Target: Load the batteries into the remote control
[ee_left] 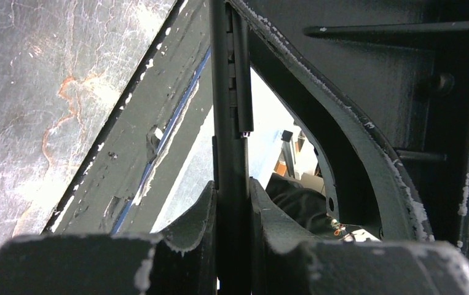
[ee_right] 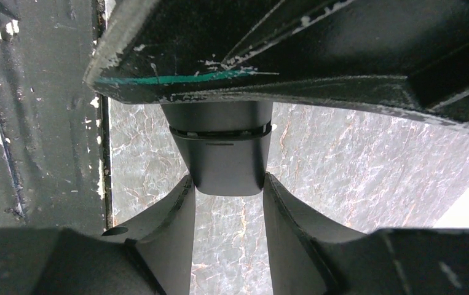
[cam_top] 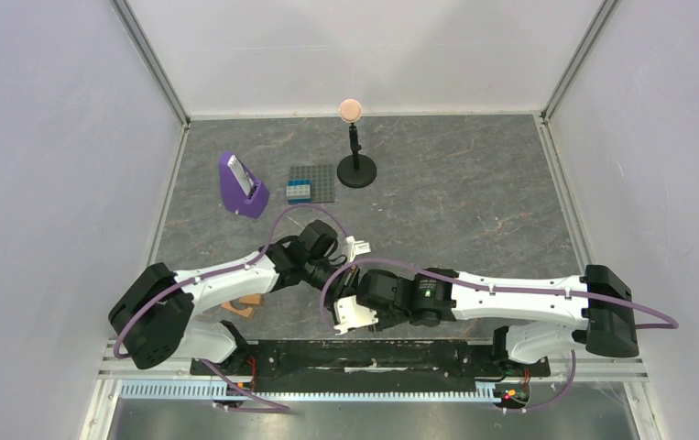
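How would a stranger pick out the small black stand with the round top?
Look at the table, near the middle of its far edge. There a black stand rises beside the grey studded baseplate. Only it has a round base, a thin pole and a peach ball on top.

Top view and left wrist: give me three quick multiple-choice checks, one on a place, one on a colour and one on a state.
1. Where is the purple stand relative to the baseplate?
A right of it
B left of it
C on it

2. What colour are the blocks on the baseplate?
A blue
B red
C yellow

3. What is the left gripper doing?
A open
B shut on a battery
C shut on the remote

Answers:
1 B: the top view shows it apart, to the left.
2 A: they read blue against the grey studs.
3 C: its jaws press both faces of the thin black bar.
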Controlling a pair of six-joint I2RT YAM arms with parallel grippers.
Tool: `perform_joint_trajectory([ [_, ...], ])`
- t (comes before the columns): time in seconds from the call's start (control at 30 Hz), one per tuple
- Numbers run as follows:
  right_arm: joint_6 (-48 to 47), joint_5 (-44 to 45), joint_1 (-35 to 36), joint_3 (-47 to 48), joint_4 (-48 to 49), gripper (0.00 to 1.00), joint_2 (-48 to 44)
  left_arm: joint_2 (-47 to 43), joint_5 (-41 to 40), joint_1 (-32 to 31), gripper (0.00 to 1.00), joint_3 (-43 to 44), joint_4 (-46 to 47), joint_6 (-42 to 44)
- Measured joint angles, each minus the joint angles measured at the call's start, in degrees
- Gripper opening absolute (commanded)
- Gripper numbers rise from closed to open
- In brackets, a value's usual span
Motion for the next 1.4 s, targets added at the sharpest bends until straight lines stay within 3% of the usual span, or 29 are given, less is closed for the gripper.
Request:
perform_joint_trajectory([
  [0.27, 1.14, 1.99, 0.00, -0.07, 1.01, 0.51, -0.02, 0.04, -1.22, 0.00, 0.02, -0.35, 2.69, 0.00],
  [0.63, 4.31, 1.42, -0.33, -3.43, 11.17, 0.61, -3.61, 2.12, -2.71, -0.15, 0.02, -1.27, 11.69, 0.02],
  [0.97, 7.98, 0.20, -2.14, -7.15, 15.21, 0.64, -9.44, 4.35, -3.87, 1.03, 0.02, -3.15, 15.76, -0.02],
  [1.03, 9.99, 0.17, -2.93, -8.28, 15.72, 0.71, -11.26, 4.46, -4.98, 2.27, 0.02, -3.72, 15.89, 0.00],
  [1.2, 20.74, 1.18, -5.81, -10.75, 16.72, 0.72, -16.63, 4.48, -7.93, 4.35, 0.02, -3.89, 15.26, 0.02],
  [1.4, 44.33, 7.69, -8.90, -15.76, 16.00, 0.58, -21.11, 4.50, -10.60, 4.42, 0.02, -4.17, 14.45, 0.02],
])
